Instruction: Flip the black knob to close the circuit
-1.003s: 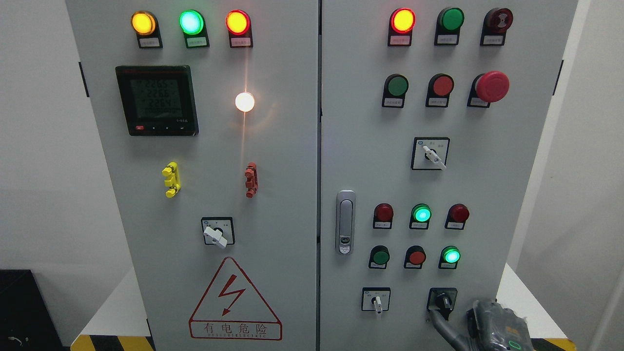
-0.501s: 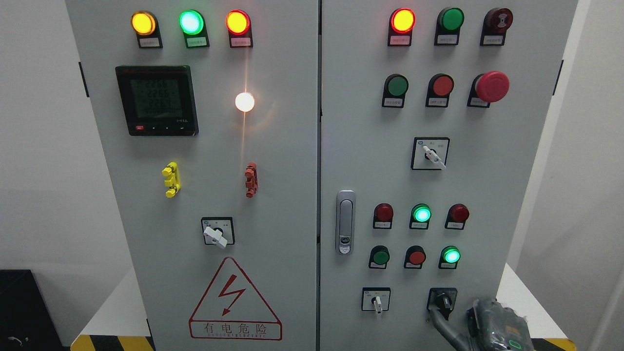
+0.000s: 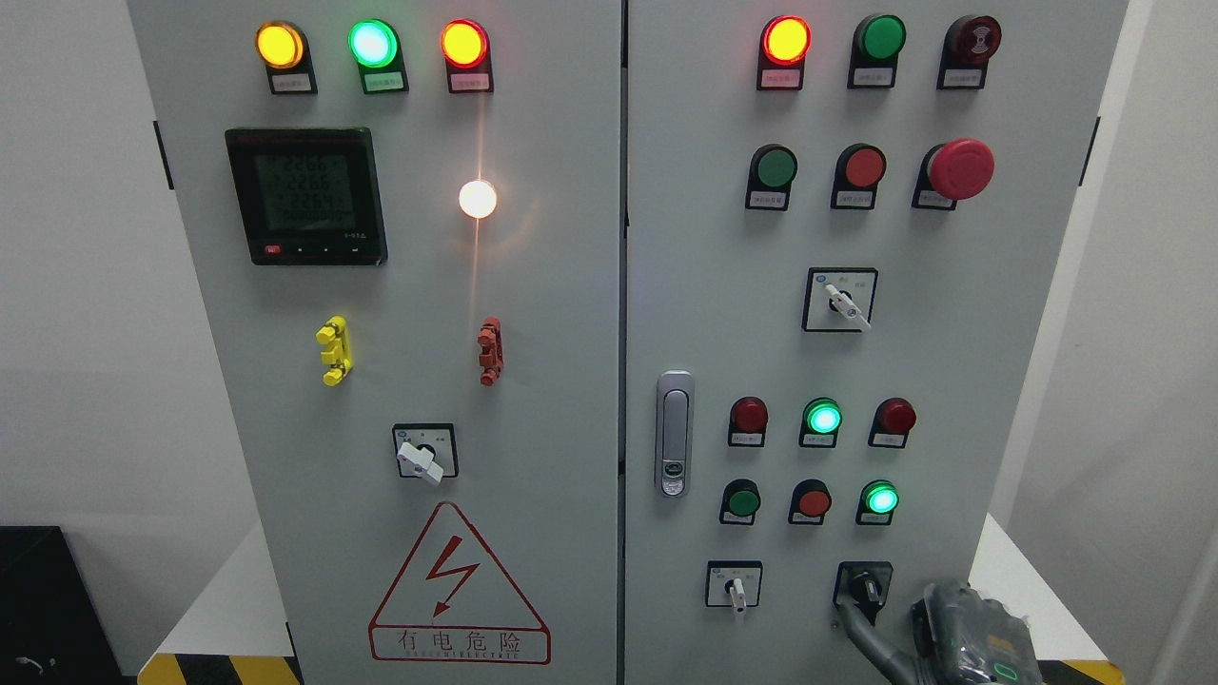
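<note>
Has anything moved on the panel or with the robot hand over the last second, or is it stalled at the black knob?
Nothing has visibly moved. The right robot hand is still at the black knob at the cabinet's lower right, one finger reaching up to it, knob angle unchanged. Only the meter display digits flicker; the indicator lamps are lit as before.

Black knob (image 3: 864,586) — panel's lower right

Warning sign (image 3: 460,588): I read "有电危险" under a red lightning bolt, low on the cabinet's left door.
Meter display (image 3: 305,193): three rows of digits, too blurred for me to read.
Button label plates: print too small to read.
</note>
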You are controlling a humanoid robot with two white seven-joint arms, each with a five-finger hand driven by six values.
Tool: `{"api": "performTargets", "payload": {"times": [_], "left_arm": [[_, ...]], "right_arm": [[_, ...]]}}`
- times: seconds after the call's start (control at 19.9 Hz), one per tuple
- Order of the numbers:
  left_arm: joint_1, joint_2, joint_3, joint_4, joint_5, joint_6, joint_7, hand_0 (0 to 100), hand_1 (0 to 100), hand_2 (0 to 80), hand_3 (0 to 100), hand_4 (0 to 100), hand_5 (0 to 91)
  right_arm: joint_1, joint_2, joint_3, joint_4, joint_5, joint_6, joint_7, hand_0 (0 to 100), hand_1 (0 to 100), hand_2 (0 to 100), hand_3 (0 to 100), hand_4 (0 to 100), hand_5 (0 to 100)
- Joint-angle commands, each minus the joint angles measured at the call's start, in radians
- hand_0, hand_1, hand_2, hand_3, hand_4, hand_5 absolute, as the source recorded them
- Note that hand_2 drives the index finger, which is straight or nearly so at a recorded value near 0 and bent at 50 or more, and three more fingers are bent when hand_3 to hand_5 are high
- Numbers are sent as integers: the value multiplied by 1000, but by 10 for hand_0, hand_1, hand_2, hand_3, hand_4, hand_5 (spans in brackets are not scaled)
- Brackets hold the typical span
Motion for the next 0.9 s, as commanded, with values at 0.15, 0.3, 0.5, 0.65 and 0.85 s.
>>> {"api": "performTargets", "payload": {"times": [0.15, 0.3, 0.5, 0.65, 0.85], "left_arm": [[0, 0, -1, 1, 0, -1, 0, 120, 556, 0, 0, 0, 0], [0, 0, -1, -1, 0, -1, 0, 120, 556, 0, 0, 0, 0], [0, 0, 0, -1, 0, -1, 0, 120, 556, 0, 0, 0, 0], [0, 0, -1, 1, 0, -1, 0, 120, 556, 0, 0, 0, 0], [0, 0, 0, -1, 0, -1, 0, 120, 556, 0, 0, 0, 0]], "right_arm": [[0, -1, -45, 0, -1, -1, 4, 0, 0, 899, 1000, 934, 942], [0, -1, -50, 0, -1, -4, 4, 0, 0, 899, 1000, 932, 941], [0, -1, -52, 0, -1, -5, 5, 0, 0, 899, 1000, 931, 940], [0, -3, -52, 0, -1, -5, 4, 0, 0, 899, 1000, 931, 940], [0, -3, -58, 0, -3, -5, 4, 0, 0, 898, 1000, 931, 939]]}}
